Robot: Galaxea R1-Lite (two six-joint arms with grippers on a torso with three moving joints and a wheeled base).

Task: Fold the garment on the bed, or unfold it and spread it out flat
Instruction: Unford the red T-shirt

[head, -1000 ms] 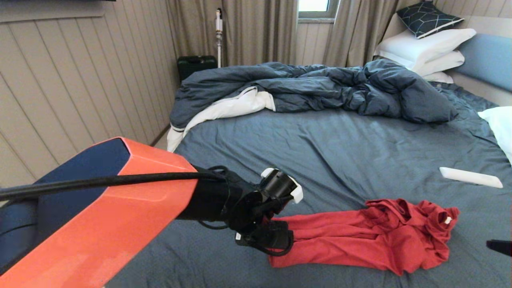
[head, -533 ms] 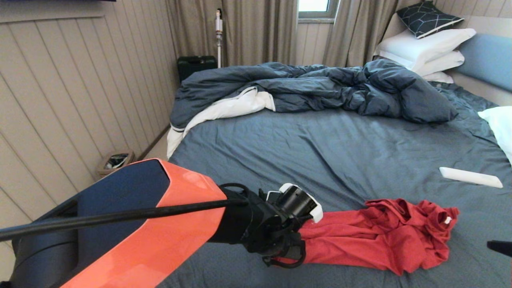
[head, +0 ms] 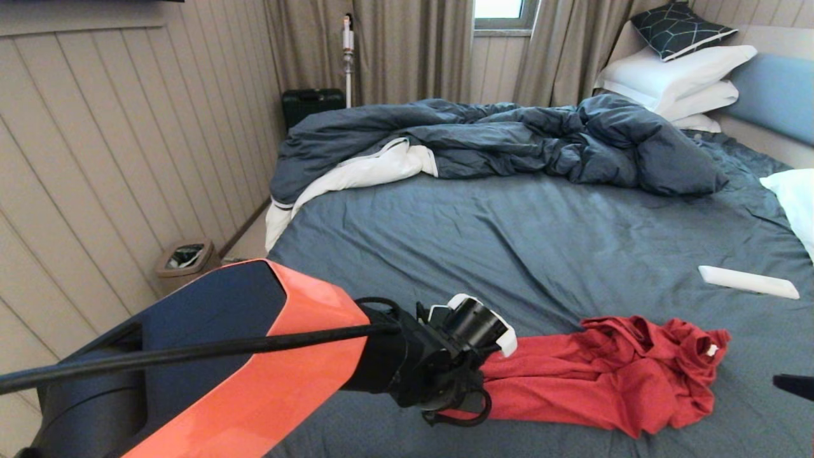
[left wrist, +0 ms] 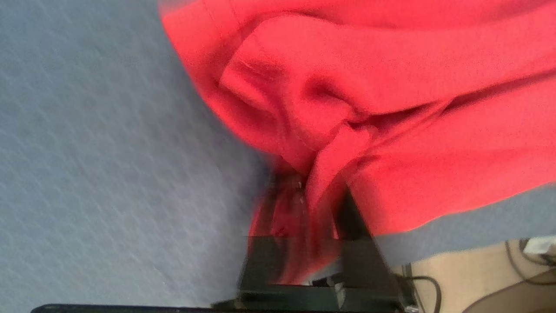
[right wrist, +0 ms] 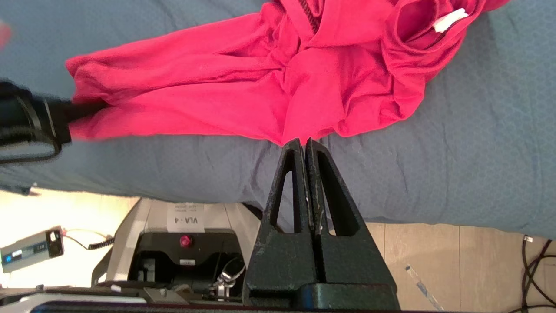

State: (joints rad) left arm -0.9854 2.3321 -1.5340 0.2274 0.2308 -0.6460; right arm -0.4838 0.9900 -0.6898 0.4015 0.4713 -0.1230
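Note:
The garment (head: 604, 381) is a red T-shirt lying bunched and stretched sideways on the near part of the bed (head: 509, 242), its white neck label (head: 711, 350) at the right end. My left gripper (head: 475, 391) is at the garment's left end. In the left wrist view its fingers (left wrist: 354, 217) are shut on a fold of red cloth (left wrist: 391, 108). My right gripper (right wrist: 305, 142) is shut and empty, its tips just short of the garment's near edge (right wrist: 260, 87). Only its dark tip (head: 793, 385) shows in the head view.
A rumpled dark blue duvet (head: 509, 140) fills the far side of the bed, with white pillows (head: 680, 76) at the headboard. A flat white object (head: 747, 282) lies right of the middle. A waste bin (head: 184, 257) stands by the panelled wall. The robot base (right wrist: 186, 234) is beside the bed.
My left arm has moved right onto the garment's left end, and its fingers have closed on the cloth. The right gripper stays shut near the front edge.

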